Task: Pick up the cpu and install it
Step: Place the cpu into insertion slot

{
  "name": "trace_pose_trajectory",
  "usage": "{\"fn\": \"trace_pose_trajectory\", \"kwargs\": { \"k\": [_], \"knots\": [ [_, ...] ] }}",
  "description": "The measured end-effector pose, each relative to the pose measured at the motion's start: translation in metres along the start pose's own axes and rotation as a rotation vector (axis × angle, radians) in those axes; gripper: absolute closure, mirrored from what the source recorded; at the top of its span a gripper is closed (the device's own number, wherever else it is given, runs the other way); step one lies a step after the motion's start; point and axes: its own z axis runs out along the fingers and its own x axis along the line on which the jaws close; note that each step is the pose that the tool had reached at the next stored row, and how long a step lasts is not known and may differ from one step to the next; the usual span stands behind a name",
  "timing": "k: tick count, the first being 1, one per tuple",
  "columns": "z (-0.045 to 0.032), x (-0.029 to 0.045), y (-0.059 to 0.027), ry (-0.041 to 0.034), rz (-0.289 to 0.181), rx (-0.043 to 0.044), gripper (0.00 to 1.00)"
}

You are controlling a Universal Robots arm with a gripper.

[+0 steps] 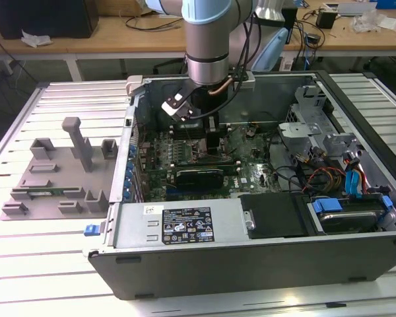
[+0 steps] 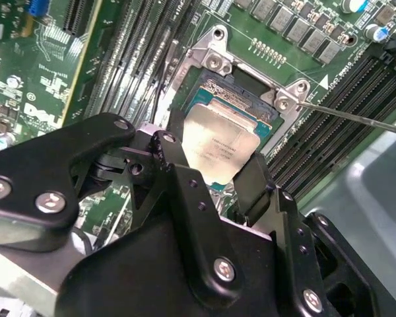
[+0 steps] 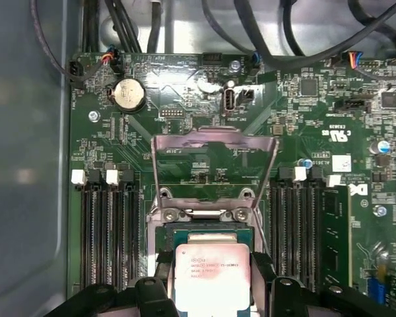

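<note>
The cpu, a thin square chip with a silvery top and green rim, lies between my gripper's black fingers directly over the dark socket on the green motherboard. In the first wrist view the cpu is level with the socket, whose metal load frame stands flipped open beyond it. My gripper is shut on the cpu's two opposite edges. Whether the chip rests in the socket or hovers just above it I cannot tell. In the exterior view my gripper reaches down into the grey computer case.
Memory slots flank the socket on both sides. The socket's thin lever rod sticks out sideways. A long black card lies near the gripper. Cables and drive bays crowd the exterior view's right. A grey fixture plate lies outside the case.
</note>
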Motion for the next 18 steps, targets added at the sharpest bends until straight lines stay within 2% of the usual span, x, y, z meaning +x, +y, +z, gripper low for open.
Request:
{"fn": "trace_pose_trajectory", "kwargs": {
  "k": [8,18],
  "knots": [
    [0.0043,0.0016,-0.0026,0.0,0.0,0.0,0.45],
    [0.0107,-0.0001,-0.003,-0.0001,0.0,0.0001,0.45]
  ]
}}
